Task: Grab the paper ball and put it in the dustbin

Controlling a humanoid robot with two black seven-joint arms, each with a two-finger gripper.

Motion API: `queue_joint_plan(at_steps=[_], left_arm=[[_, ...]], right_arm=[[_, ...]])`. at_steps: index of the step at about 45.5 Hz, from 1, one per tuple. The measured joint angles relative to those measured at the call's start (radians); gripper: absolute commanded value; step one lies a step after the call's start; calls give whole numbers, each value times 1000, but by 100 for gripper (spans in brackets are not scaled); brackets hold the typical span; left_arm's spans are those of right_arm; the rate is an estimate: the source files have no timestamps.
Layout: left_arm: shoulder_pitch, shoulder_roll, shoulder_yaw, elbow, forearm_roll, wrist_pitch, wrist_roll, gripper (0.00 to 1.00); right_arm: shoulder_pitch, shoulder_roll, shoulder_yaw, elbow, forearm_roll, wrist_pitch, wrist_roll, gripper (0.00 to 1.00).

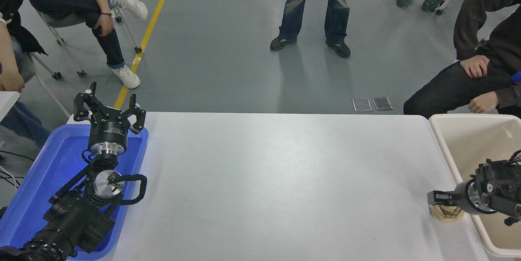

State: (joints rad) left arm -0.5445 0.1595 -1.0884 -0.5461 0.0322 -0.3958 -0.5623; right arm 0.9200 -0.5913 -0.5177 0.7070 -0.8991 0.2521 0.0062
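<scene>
The paper ball (447, 214), a tan crumpled wad, sits on the white table (276, 179) at its right edge, right beside the dustbin's left rim. The dustbin (468, 117) is a cream tub with a thick pale rim, standing off the table's right end. My right gripper (436, 198) reaches in from the right edge across the dustbin's rim and sits directly over the top of the paper ball, touching or nearly touching it. My left gripper (109, 108) is parked at the lower left over the blue tray, open and empty.
A bright blue shallow tray (40, 179) lies under the left arm at the table's left end. Several people sit or stand beyond the far edge; one seated person's hands (482, 102) are close behind the dustbin.
</scene>
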Motion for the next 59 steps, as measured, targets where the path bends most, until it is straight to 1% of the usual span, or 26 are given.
queue_joint_plan(at_steps=[19,28,30,35,43,50,59], left_arm=[[0,0,1,0,0,0,0,99],[0,0,1,0,0,0,0,99],[0,0,1,0,0,0,0,99],[0,0,1,-1,0,0,1,99],[0,0,1,-1,0,0,1,99],[0,0,1,-1,0,0,1,99],[0,0,1,-1,0,0,1,99]], right_arm=[[15,-7,-5,41,2,14,24,0],[122,-65,-44,126,4,44,30,0],[167,-98,-66,157,4,64,31,0],[298,-138,-133,231,5,94,33,0],[607,-204,-325,373,7,165,33,0],[883,-217,-508,482,13,220,34,0],[1155,-197,-680,568,25,287,35,0]])
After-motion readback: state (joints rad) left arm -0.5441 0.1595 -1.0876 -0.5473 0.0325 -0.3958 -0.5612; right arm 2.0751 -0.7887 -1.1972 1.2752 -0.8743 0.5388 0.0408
